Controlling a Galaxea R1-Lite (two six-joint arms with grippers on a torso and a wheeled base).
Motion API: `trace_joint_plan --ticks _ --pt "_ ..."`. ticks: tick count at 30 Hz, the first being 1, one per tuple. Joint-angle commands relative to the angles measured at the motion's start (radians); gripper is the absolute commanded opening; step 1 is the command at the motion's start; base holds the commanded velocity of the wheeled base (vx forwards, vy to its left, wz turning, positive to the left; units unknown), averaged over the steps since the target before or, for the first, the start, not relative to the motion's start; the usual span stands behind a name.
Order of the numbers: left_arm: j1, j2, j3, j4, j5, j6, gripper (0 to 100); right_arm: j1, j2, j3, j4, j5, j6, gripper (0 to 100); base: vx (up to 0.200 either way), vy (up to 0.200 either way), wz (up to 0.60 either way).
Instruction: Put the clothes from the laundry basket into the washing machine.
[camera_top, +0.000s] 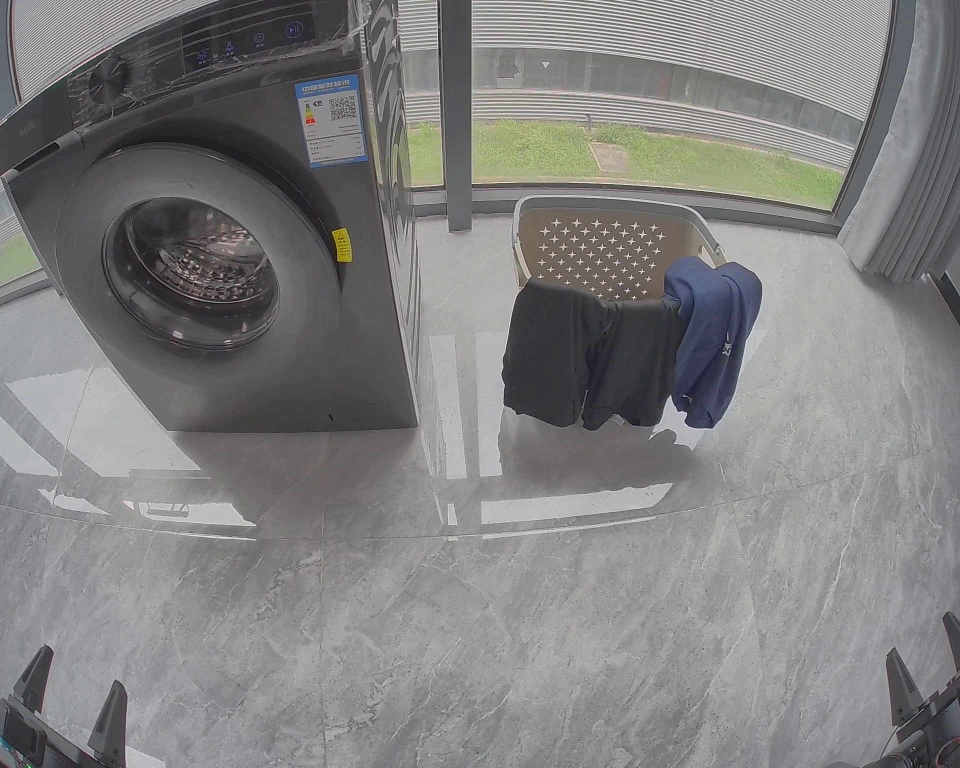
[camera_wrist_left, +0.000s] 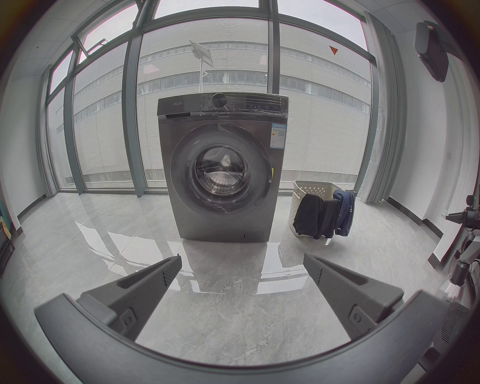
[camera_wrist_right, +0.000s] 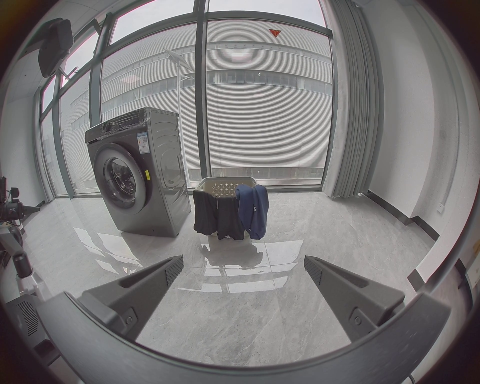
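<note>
Nearest, at the bottom edge of the head view, the left tool (camera_top: 78, 675) and the right tool (camera_top: 920, 640) hang low over the glossy grey marble-patterned floor (camera_top: 520, 620). Each has its two dark fingers spread apart with nothing between them. Both are well apart from the work.

Farther ahead, on the robot's left, stands the dark grey front-loading washing machine (camera_top: 300, 380). Its round glass-windowed door (camera_top: 190, 270) sits flush against the front, so it looks closed. Near the machine, toward the right and by the window, is the beige plastic laundry basket with star-shaped perforations (camera_top: 610, 205). Black clothing (camera_top: 585, 360) hangs over its near rim; whether it is one piece or two I cannot tell. A navy blue garment (camera_top: 715, 340) is draped over the near right corner, touching the black cloth. What lies inside the basket is hidden.

By my reading the task is at its very start: nothing is gripped, nothing is loaded and the approach is not yet made. The next move calls for closing the gap to the machine and basket. After that the door most likely has to be opened, probably by the left tool, which faces it. Only then can a garment be pinched at the rim, where the cloth bunches.
</note>
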Motion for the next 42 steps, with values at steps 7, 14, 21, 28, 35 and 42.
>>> trace_joint_plan --ticks 7,14,21,28,35,42 --pt "0.001 -0.01 0.015 0.0 0.0 0.0 100 -0.001 -0.015 0.018 0.0 0.001 -0.001 100 0.0 -0.057 0.17" --pt "0.001 -0.01 0.015 0.0 0.0 0.0 100 0.0 -0.015 0.018 0.0 0.0 0.0 100 0.0 0.0 0.34" --pt "0.001 -0.012 0.015 0.0 0.0 0.0 100 0.0 -0.015 0.018 0.0 0.0 0.0 100 0.0 -0.114 0.0" --pt "0.001 -0.01 0.015 0.0 0.0 0.0 100 -0.001 -0.015 0.018 0.0 0.0 0.0 100 0.143 -0.057 0.0" --pt "0.001 -0.012 0.015 0.0 0.0 0.0 100 -0.001 -0.015 0.018 0.0 0.0 0.0 100 0.029 0.0 0.0" --pt "0.001 -0.012 0.015 0.0 0.0 0.0 100 -0.001 -0.015 0.018 0.0 0.0 0.0 100 0.114 0.0 0.0"
